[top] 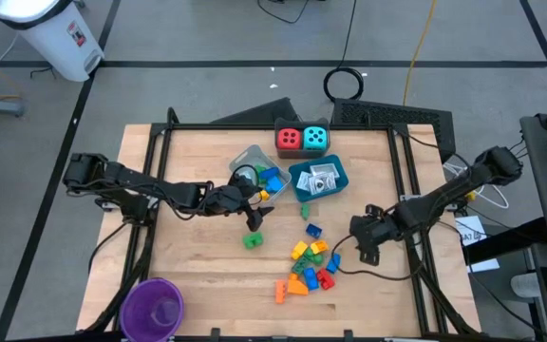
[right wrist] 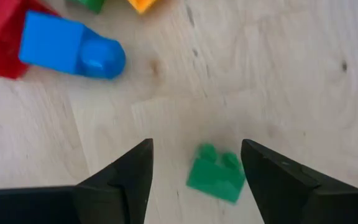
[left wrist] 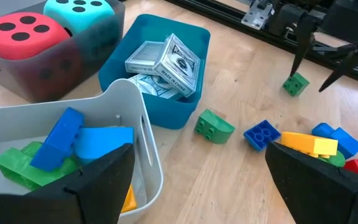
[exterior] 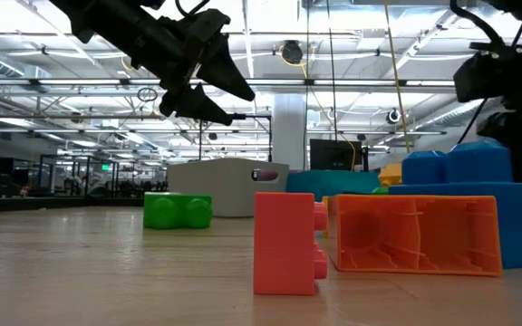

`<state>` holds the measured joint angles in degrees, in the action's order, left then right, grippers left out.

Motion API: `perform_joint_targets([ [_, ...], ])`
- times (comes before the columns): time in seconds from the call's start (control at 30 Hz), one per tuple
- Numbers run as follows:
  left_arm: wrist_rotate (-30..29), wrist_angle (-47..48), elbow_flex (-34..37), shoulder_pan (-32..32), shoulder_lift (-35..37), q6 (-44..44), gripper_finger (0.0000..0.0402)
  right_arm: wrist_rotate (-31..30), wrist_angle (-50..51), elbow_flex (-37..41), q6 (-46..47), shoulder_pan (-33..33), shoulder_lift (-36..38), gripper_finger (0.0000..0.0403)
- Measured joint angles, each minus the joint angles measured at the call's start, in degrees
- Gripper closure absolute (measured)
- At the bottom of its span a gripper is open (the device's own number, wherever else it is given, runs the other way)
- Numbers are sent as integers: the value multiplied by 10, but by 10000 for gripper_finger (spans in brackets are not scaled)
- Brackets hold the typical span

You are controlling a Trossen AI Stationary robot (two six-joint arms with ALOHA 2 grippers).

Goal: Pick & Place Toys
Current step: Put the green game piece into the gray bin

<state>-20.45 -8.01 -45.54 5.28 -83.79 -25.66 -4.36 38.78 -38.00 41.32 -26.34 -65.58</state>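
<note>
Loose bricks (top: 308,266) in red, blue, yellow and orange lie in a heap on the table's near middle, and one green brick (top: 253,240) sits apart to their left. My right gripper (right wrist: 194,180) hangs open above a small green brick (right wrist: 216,175) that lies flat on the wood; its fingers stand either side of it without touching. My left gripper (left wrist: 197,186) hovers wide open over the rim of a pale grey tray (left wrist: 143,134) holding blue and green bricks. A red die (top: 289,139) and a cyan die (top: 316,139) sit in a clear tray.
A blue tray (top: 302,190) of white printed packets (left wrist: 166,59) stands right of the grey tray. A purple cup (top: 152,306) stands at the near left corner. A black frame rail (top: 402,190) runs along the table's sides. Bare wood lies at the near left.
</note>
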Motion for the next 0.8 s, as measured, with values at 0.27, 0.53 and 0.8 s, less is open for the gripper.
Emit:
perform_joint_targets([
  [0.27, 0, 2, 0, 0, 0, -1, 36, -1, -15, 39, 33, -13, -13, 190],
  [0.53, 0, 2, 0, 0, 0, -1, 37, -3, -61, 83, 64, -11, -14, 207],
  [0.8, 0, 2, 0, 0, 0, -1, 36, -6, -79, 84, 60, -11, -12, 289],
])
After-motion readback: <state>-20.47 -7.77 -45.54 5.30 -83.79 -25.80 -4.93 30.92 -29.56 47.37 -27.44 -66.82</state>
